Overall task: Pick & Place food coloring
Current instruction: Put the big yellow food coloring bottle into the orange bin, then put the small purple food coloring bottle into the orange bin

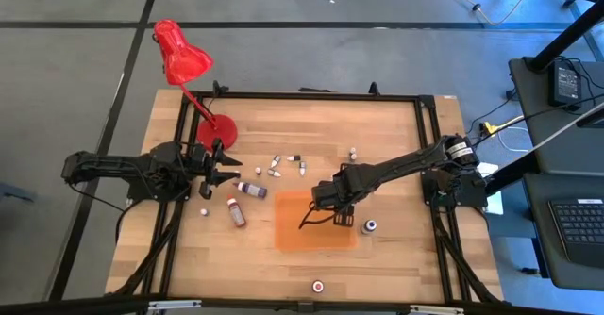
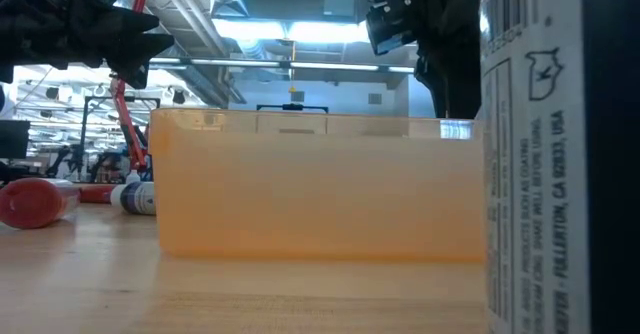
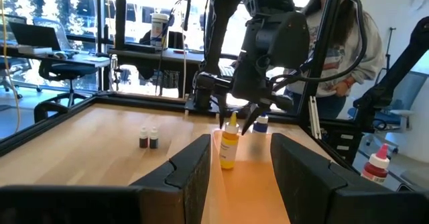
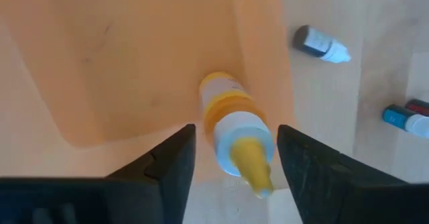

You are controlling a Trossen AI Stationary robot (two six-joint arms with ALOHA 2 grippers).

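We log the right claw (image 1: 338, 216) over the orange bin (image 1: 293, 232), above its right half. Its fingers (image 4: 164, 167) stand spread on either side of a yellow dropper bottle (image 4: 234, 127), which stands upright in the bin; in the left wrist view the same bottle (image 3: 229, 142) sits just under the claw tips, and we see no finger touching it.

The left claw (image 1: 229, 167) hovers at the left side of the table (image 1: 396, 126), near the base of the red desk lamp (image 1: 181, 53), fingers (image 3: 184, 174) spread and holding nothing.

Other food coloring, scattered on the table:
- a red-capped bottle (image 1: 236, 211) lying just left of the bin, and a dark one (image 1: 251, 190) lying above it
- a small white-topped piece (image 1: 203, 211) further left
- a cluster of small droppers (image 1: 276, 171) beyond the bin's far edge (individual colours hard to tell)
- two small bottles (image 1: 353, 153) further right
- a dark jar (image 1: 369, 226) just off the bin's right edge
- a red-lidded jar (image 1: 318, 285) near the front edge — well apart from the rest

A person (image 3: 335, 56) stands beyond the table in the left wrist view.
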